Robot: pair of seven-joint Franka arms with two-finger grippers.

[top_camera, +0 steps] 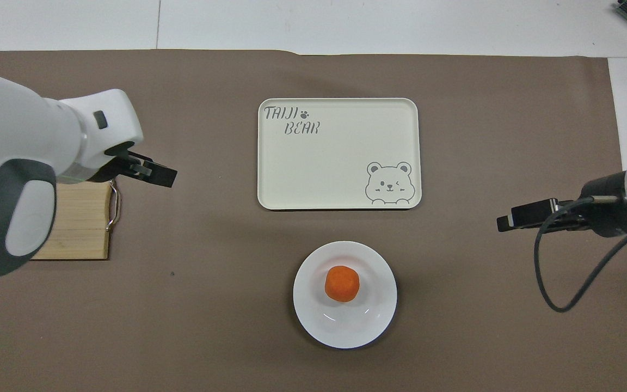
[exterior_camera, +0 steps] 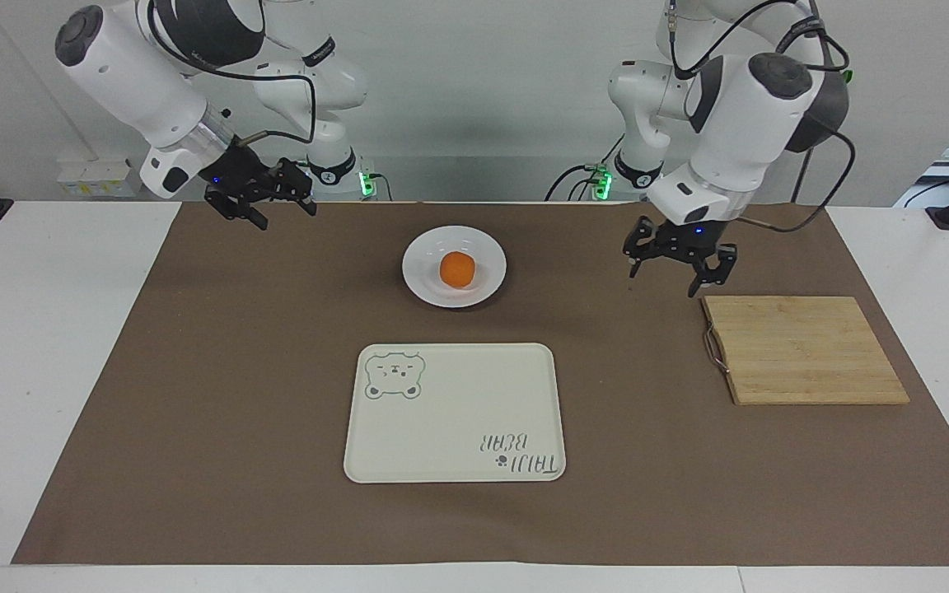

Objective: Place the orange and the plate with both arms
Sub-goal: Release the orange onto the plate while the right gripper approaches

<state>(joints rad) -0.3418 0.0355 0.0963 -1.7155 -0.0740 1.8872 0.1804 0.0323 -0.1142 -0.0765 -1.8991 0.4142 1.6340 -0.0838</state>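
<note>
The orange (exterior_camera: 458,269) (top_camera: 342,283) lies in the middle of the white plate (exterior_camera: 425,272) (top_camera: 346,326), which rests on the brown mat near the robots. Nothing touches either one. My left gripper (exterior_camera: 674,277) (top_camera: 153,173) hangs open and empty over the mat, beside the cutting board's handle edge and well off the plate toward the left arm's end. Over the mat's side at the right arm's end, my right gripper (exterior_camera: 283,212) (top_camera: 526,216) is open and empty, pointing toward the middle of the table.
A cream tray with a bear drawing (exterior_camera: 454,412) (top_camera: 339,153) lies farther from the robots than the plate. A wooden cutting board (exterior_camera: 804,350) (top_camera: 82,223) with a metal handle sits toward the left arm's end. White table borders the mat.
</note>
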